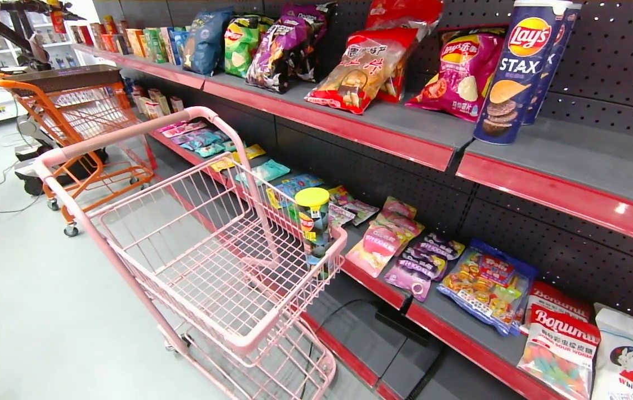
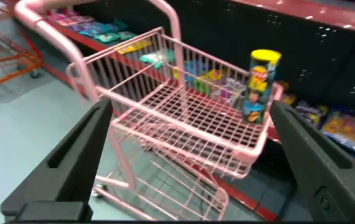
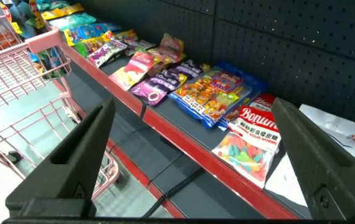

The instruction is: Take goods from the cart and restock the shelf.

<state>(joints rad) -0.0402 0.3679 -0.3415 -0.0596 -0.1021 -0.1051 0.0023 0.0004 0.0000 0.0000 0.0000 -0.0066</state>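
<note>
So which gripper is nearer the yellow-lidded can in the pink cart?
Left. The left gripper faces the can, framed between its open fingers; the right gripper faces candy bags on the lower shelf, with the cart off to one side.

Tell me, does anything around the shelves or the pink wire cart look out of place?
One thing: a loose black cable trails across the bottom ledge beneath the red-edged lower shelf. The yellow-lidded snack can stands upright in the pink wire cart.
</note>
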